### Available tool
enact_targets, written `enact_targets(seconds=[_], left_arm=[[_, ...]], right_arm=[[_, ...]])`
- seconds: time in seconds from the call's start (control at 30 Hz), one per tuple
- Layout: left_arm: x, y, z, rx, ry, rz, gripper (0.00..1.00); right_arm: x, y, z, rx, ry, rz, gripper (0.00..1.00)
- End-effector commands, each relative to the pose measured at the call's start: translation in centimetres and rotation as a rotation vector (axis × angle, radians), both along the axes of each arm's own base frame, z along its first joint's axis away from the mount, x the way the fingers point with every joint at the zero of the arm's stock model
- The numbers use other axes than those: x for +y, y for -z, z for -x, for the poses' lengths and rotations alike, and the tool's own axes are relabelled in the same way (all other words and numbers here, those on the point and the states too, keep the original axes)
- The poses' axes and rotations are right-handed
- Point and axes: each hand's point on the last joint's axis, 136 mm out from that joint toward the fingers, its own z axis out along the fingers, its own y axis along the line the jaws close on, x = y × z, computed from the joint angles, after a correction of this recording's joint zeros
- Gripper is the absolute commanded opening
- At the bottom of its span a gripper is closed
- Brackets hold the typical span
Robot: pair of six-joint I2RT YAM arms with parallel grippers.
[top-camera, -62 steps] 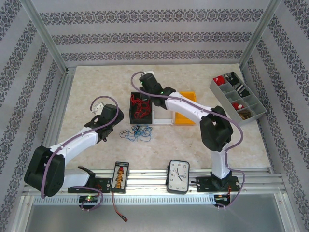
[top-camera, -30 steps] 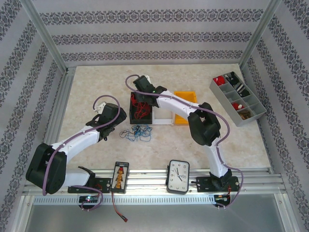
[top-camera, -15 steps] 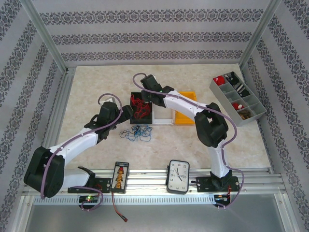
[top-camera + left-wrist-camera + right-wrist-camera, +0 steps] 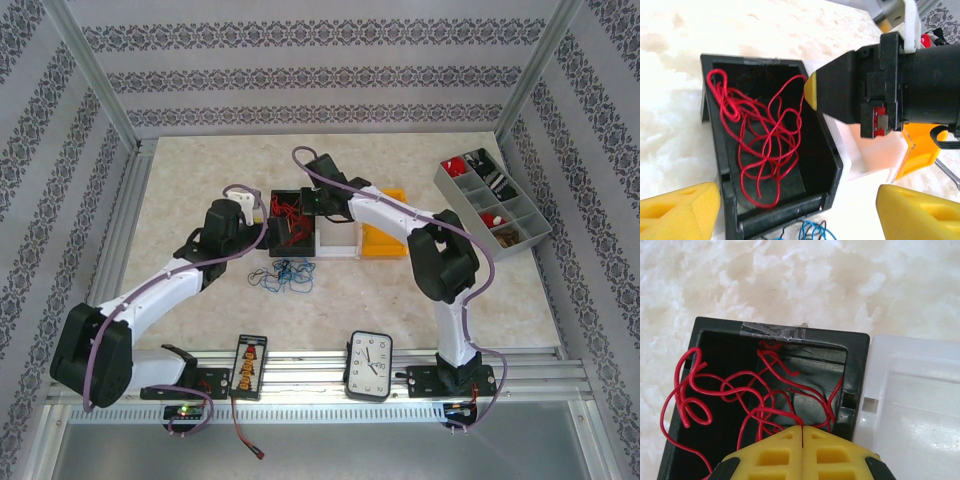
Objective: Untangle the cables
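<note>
The pale marbled desk (image 4: 200, 180) sat inside patterned wallpaper walls (image 4: 300, 75) with an aluminium frame (image 4: 95, 75). The thin red cables (image 4: 765, 135) lay heaped in an open black plastic bin (image 4: 832, 160), and a loose bunch of blue and black cables (image 4: 285, 275) rested on the desk just in front of it. The right gripper (image 4: 802, 429) was pinched together on a red strand over the bin. The left gripper (image 4: 800, 210) was spread wide. Compared to two seconds earlier, the left arm had swung in right beside the bin; the blue bunch hadn't budged.
</note>
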Motion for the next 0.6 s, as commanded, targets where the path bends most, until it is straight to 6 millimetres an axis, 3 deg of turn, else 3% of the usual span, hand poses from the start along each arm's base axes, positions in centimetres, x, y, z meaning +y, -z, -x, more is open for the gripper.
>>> enact_targets(seconds=[0.0,0.27,0.57], left_arm=[[0.4,-0.6,-1.7,-0.055,0.023,-0.109,0.80],[-0.2,0.4,-2.5,-0.114,0.173,-0.309,0.69],[-1.7,1.7,-3.7,-0.130,0.248,-0.325,0.66]], right_arm=[[0.6,-2.7,0.4,0.015,0.011,-0.124,0.00],[0.2,-4.5,2.3,0.064,-0.024,-0.209,0.00],[-0.4,-5.2,3.2,0.078,-0.032,-0.232,0.00]])
